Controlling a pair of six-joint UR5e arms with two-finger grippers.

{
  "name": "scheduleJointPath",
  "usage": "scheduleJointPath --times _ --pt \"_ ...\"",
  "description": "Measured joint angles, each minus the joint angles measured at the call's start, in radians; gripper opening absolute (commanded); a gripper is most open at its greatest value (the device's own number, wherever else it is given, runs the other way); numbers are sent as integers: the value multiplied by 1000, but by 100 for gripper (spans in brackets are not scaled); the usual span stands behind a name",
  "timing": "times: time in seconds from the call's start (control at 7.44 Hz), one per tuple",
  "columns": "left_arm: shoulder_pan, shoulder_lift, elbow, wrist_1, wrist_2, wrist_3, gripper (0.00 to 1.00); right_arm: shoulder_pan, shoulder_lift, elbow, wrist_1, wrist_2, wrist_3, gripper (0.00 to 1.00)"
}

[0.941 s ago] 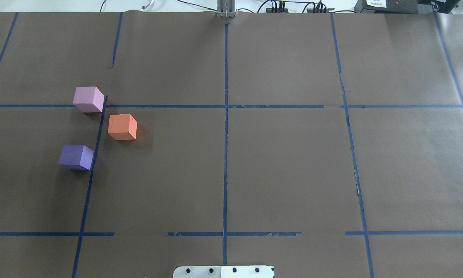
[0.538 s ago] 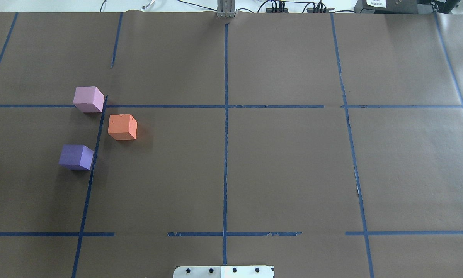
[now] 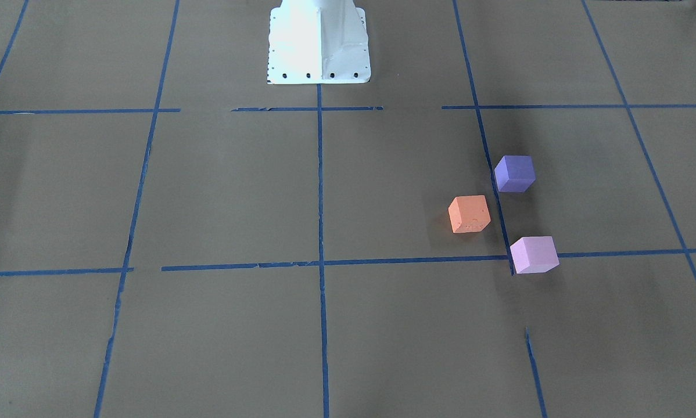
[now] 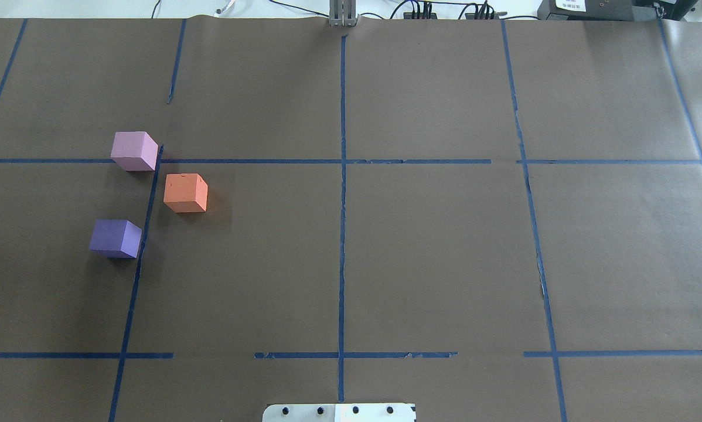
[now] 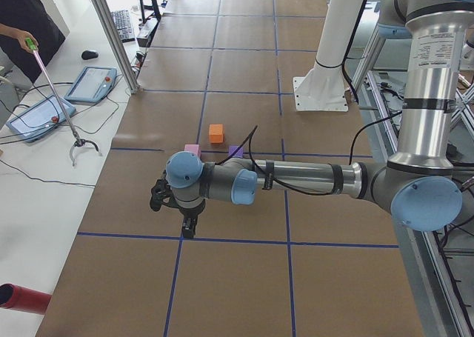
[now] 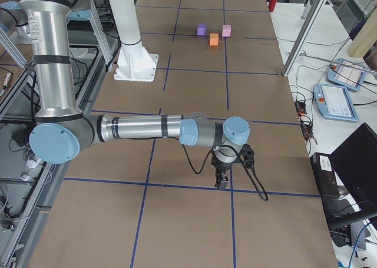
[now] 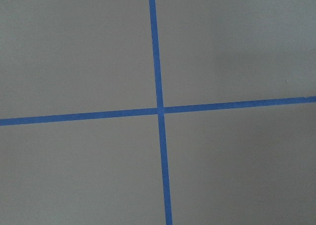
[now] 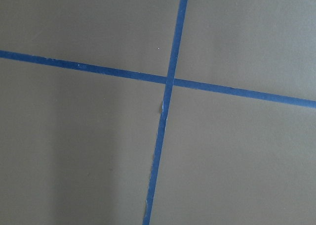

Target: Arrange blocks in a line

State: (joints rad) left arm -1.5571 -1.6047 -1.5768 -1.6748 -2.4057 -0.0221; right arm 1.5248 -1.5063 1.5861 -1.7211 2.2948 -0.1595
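Observation:
Three cubes sit apart on the brown table on my left side. The pale pink-lilac block (image 4: 134, 150) is farthest from me, the orange block (image 4: 185, 192) is in the middle and set to the right, and the blue-violet block (image 4: 115, 238) is nearest. They also show in the front-facing view: pink-lilac (image 3: 534, 254), orange (image 3: 469, 213), blue-violet (image 3: 515, 173). My left gripper (image 5: 189, 229) hangs over a tape crossing well short of the blocks. My right gripper (image 6: 222, 182) hangs over another tape crossing, away from the blocks. I cannot tell whether either is open or shut.
Blue tape lines (image 4: 342, 234) mark a grid on the brown paper. My white base plate (image 3: 319, 46) stands at the near edge. An operator with a grabber stick (image 5: 55, 92) and tablets (image 5: 89, 84) are beside the table.

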Motion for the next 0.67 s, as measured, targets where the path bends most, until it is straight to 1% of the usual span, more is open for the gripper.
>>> scheduleJointPath --times 0.27,0.54,0.67 --pt "3 -15 -30 -5 -3 -50 100 0 0 0 0 0 0 100" --pt "26 -35 -71 -55 -7 -208 100 0 0 0 0 0 0 100" --pt "69 -41 -88 -108 -8 -307 100 0 0 0 0 0 0 100"
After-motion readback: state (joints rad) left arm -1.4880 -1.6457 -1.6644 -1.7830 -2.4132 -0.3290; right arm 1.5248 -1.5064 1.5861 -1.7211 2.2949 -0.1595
